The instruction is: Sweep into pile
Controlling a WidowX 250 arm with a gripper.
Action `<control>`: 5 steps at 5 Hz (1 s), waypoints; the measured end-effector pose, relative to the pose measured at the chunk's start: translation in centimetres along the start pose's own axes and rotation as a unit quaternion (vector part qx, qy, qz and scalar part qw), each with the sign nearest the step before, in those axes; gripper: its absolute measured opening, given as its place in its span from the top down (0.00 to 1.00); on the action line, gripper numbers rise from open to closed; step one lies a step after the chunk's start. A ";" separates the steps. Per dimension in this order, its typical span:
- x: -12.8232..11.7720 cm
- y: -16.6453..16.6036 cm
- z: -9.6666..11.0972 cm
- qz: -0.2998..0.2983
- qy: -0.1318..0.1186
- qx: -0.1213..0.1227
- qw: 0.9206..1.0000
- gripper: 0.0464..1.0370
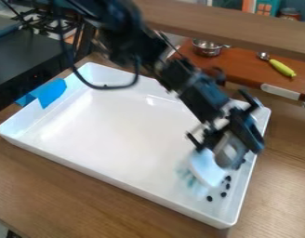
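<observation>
Brush with a smooth, pale blue-white head and soft whitish-teal bristles: held low over the near right part of the tray. The black two-finger gripper appears closed about the brush's grey mount, a finger to either side; no gap seen between grip and mount, though blur limits certainty. Likely purpose of this hold: mount taken by the claw, bristles free for the floor.

Sweep material: small, round, black pieces, strung loosely along the right side of the large white rectangular tray, towards its near right corner. Several lie just right of the head; one sits nearest the viewer, slightly apart. Bristles point left and near, away from most pieces. Contact with the floor cannot be confirmed.

Judgement: gathering is partial, a line rather than a heap. Next stroke probably wants the bristles behind the string's far end, then a push nearward. Raised walls should keep strays in; the right wall could serve as a backstop. Risk: pieces pinned against it, or flicked past the brush.

Bright blue tape hangs over the tray's left wall, perhaps to anchor it on the brown wood-grain table against sweeping force.
</observation>
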State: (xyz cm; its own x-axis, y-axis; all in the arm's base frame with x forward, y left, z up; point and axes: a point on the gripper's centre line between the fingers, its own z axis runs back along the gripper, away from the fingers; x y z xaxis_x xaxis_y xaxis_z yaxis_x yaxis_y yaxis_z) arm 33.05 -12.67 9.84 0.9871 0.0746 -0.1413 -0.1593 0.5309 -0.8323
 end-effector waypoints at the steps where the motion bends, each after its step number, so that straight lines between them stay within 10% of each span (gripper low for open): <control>1: 0.2 -1.0 5.7 0.003 -0.025 -0.027 0.999 0.58; 3: -0.3 2.0 15.1 -0.024 -0.083 -0.013 0.996 0.58; 5: 1.4 9.5 18.7 -0.039 -0.125 -0.030 0.991 0.58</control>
State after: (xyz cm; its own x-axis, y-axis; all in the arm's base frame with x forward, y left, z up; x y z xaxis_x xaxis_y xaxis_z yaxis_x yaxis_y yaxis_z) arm 33.18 8.26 11.76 0.9678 0.2457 0.0548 -0.0758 0.4920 -0.8673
